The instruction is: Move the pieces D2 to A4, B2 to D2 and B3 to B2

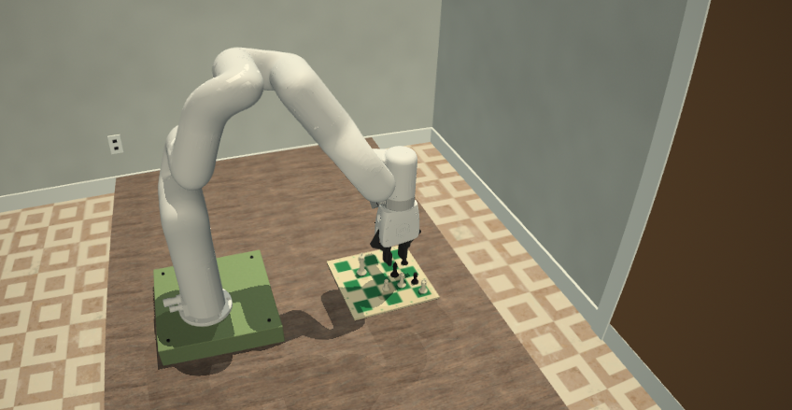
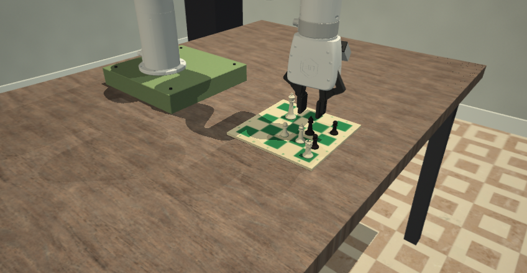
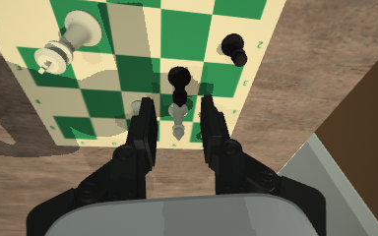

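The black bishop (image 1: pixel 394 270) (image 2: pixel 310 127) (image 3: pixel 179 78) stands upright on B3. My gripper (image 1: pixel 395 261) (image 2: pixel 311 115) (image 3: pixel 178 110) is part open and empty, above the board behind it; in the wrist view the bishop shows ahead, between the fingertips. The green square B2 (image 3: pixel 186 34) has no piece on it. The white king (image 1: pixel 360 267) (image 2: pixel 291 112) (image 3: pixel 83 27) stands upright on D2. A black pawn (image 1: pixel 414 278) (image 2: pixel 314 142) stands on A4; in the wrist view my right finger mostly hides it.
On the board (image 1: pixel 332 264) (image 2: pixel 232 133) (image 3: pixel 9 43), the white bishop (image 1: pixel 401 281) (image 2: pixel 300 135) (image 3: pixel 178 118) stands on B4, just beyond B3. Another black pawn (image 2: pixel 334 127) (image 3: pixel 232 44) is on A2, a white pawn (image 1: pixel 386 286) (image 2: pixel 284 129) on C4, the white rook (image 1: pixel 423 288) (image 2: pixel 307 150) on A5.
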